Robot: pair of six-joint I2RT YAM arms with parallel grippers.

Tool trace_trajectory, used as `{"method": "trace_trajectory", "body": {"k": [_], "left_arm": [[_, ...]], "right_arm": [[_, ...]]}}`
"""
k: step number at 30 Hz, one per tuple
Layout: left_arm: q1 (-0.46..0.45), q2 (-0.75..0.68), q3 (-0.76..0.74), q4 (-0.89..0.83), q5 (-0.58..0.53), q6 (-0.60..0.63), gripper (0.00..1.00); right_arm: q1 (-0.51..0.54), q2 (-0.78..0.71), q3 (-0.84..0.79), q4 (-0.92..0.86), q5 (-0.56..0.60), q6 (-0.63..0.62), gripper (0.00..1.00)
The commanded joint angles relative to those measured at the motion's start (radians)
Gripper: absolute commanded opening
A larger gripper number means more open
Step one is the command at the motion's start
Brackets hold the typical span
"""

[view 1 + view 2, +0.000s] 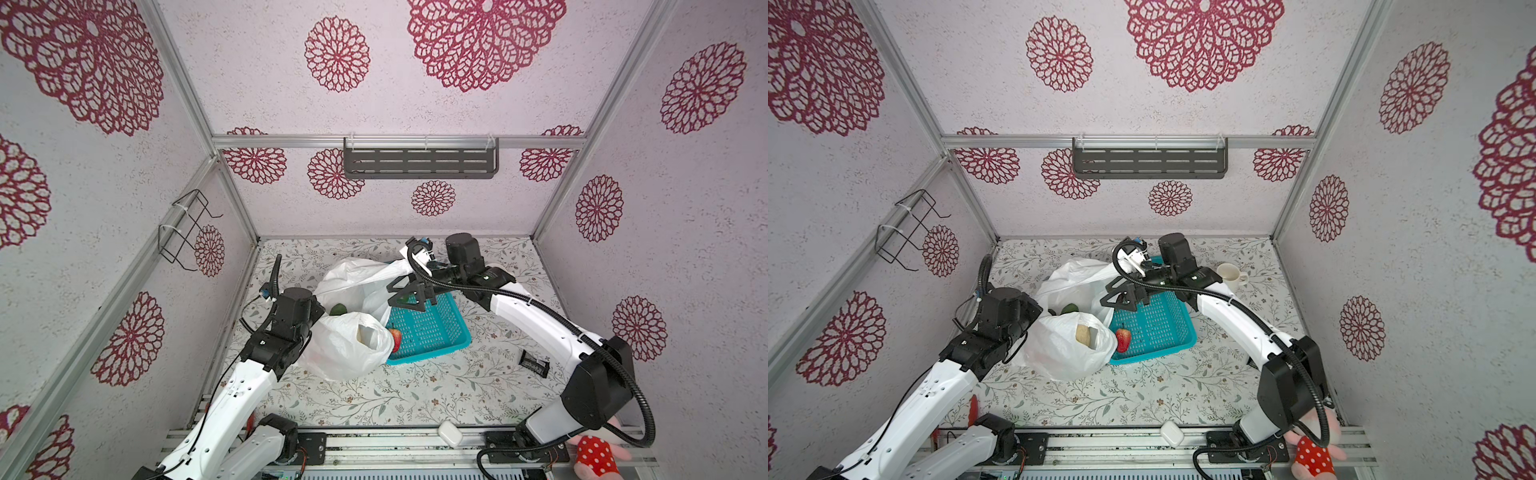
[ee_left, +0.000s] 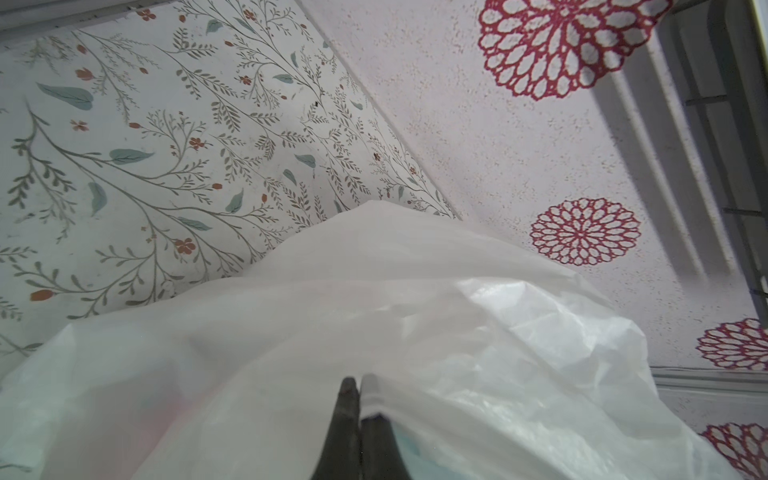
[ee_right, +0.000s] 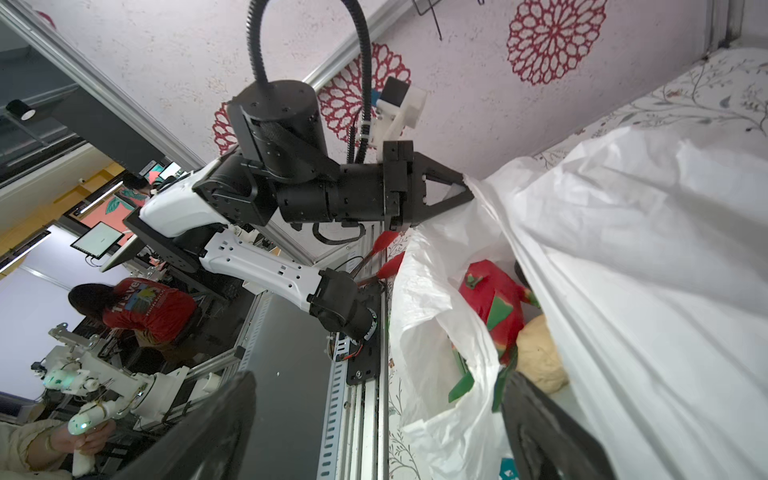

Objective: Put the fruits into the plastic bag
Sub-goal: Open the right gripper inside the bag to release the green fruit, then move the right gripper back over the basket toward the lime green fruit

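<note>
The plastic bag (image 1: 345,345) lies crumpled left of the teal basket (image 1: 432,328), with its mouth facing the basket. My left gripper (image 2: 356,380) is shut on the bag's rim and holds it up; the right wrist view shows that gripper (image 3: 467,187) pinching the film. A pale yellow knobbly fruit (image 1: 1086,334) sits inside the bag. At the bag's mouth, by the basket's left edge, lies a red fruit (image 1: 1122,338). A green oval fruit (image 1: 338,308) shows between the bag's folds. My right gripper (image 1: 405,297) hangs open over the basket's far left end, holding nothing.
A white mug (image 1: 1231,274) stands at the back right. A small black object (image 1: 534,363) lies right of the basket. On the front rail sit a white case (image 1: 450,432) and a polka-dot plush toy (image 1: 594,457). A dark shelf (image 1: 419,162) hangs on the back wall.
</note>
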Motion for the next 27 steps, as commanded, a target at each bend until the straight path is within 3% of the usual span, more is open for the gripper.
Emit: {"method": "trace_trajectory", "body": {"k": [1,5,12,15,19,21,27], "left_arm": [[0.013,-0.011,0.012,-0.021,-0.049,-0.016,0.00],[0.011,-0.017,0.013,-0.024,-0.051,-0.016,0.00],[0.011,-0.023,0.004,-0.026,-0.054,-0.021,0.00],[0.011,-0.023,0.003,-0.023,-0.054,-0.020,0.00],[0.011,-0.012,0.010,-0.014,-0.055,-0.014,0.00],[0.011,-0.003,0.012,-0.007,-0.052,-0.010,0.00],[0.011,0.032,0.021,0.004,-0.048,-0.004,0.00]], "right_arm": [[-0.022,-0.020,-0.066,0.479,-0.097,0.337,0.95],[-0.027,-0.002,-0.087,0.564,-0.083,0.395,0.95],[0.002,0.079,-0.067,0.456,-0.060,0.369,0.94],[0.035,0.101,-0.047,0.276,-0.023,0.252,0.94],[0.098,0.131,0.069,-0.247,0.111,-0.119,0.94],[0.127,0.146,0.111,-0.428,0.173,-0.245,0.94],[0.126,0.060,0.051,-0.451,0.239,-0.268,0.93]]}}
